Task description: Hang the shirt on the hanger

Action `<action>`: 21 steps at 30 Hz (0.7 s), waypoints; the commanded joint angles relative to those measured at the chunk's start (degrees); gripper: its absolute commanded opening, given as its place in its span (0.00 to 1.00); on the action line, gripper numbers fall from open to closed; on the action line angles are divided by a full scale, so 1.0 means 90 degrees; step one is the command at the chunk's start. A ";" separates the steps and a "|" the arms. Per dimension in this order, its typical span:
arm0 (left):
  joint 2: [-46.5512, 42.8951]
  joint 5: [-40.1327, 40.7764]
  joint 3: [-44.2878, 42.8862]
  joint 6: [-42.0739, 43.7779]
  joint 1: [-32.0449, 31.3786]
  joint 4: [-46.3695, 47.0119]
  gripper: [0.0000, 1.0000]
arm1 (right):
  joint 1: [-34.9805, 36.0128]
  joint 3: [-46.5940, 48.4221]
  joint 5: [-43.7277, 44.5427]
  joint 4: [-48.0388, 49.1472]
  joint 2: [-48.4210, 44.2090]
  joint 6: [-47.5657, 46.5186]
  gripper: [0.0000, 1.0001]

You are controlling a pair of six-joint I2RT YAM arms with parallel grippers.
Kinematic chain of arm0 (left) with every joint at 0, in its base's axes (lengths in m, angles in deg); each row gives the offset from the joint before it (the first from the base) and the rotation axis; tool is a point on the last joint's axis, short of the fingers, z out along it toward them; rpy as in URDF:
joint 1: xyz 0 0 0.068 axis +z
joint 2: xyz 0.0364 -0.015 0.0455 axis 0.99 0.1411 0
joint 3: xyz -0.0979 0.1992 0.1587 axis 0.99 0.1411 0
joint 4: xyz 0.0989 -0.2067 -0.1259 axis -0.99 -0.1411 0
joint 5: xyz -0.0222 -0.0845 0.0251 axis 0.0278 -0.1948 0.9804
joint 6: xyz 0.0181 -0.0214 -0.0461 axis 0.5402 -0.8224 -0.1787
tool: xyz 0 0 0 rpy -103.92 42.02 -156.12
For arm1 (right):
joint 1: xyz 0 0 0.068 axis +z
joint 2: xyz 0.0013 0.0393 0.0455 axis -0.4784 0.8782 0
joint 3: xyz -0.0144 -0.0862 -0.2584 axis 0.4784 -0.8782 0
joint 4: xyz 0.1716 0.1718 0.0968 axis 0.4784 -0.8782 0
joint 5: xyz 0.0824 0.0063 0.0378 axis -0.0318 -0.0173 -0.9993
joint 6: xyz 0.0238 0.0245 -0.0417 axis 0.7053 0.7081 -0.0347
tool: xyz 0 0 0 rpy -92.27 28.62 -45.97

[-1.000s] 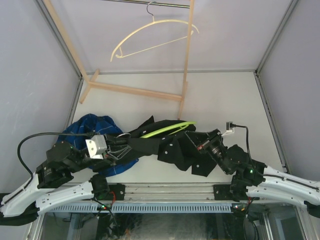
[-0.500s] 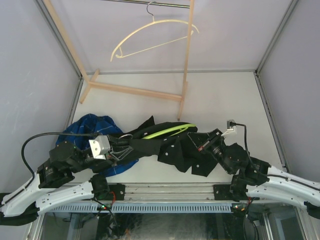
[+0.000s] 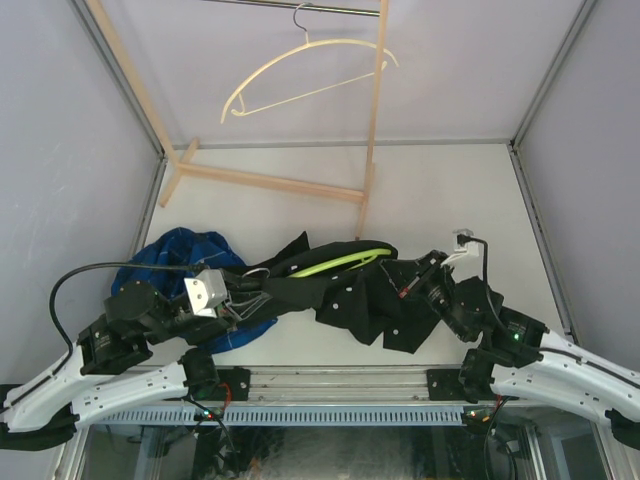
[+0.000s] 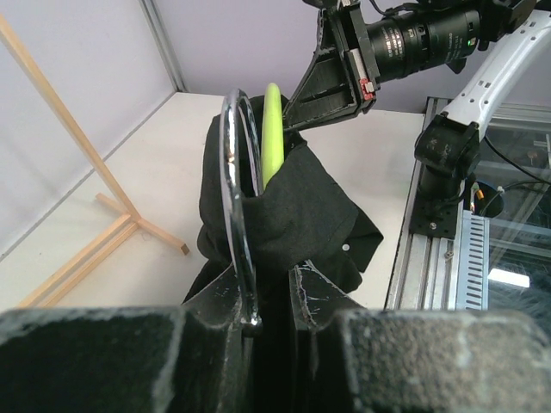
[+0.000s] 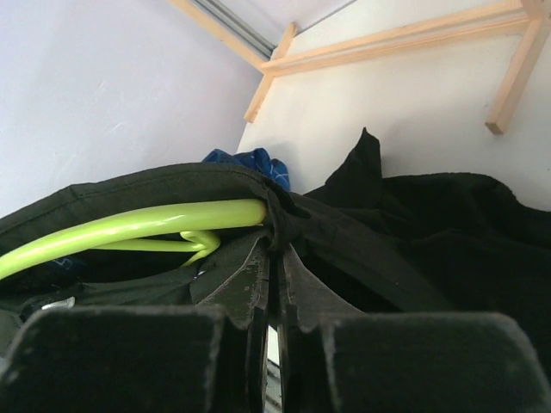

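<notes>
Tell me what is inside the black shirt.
The lime-green hanger runs inside the shirt. Part of its green arm shows at the opening; the rest is covered by cloth.

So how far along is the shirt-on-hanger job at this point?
Done: the hanger sits partly inside the shirt. In hand: the left fingers clamp the shirt's cloth, and the right fingers pinch fabric at one hanger end. Remaining: the shirt looks bunched, not yet draped over both hanger shoulders.
</notes>
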 commanded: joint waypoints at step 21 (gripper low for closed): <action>0.0558 0.0191 -0.0720 0.0437 0.0017 -0.0297 0.00 | -0.0300 0.1158 0.1371 -0.2420 0.0817 -0.3078 0.00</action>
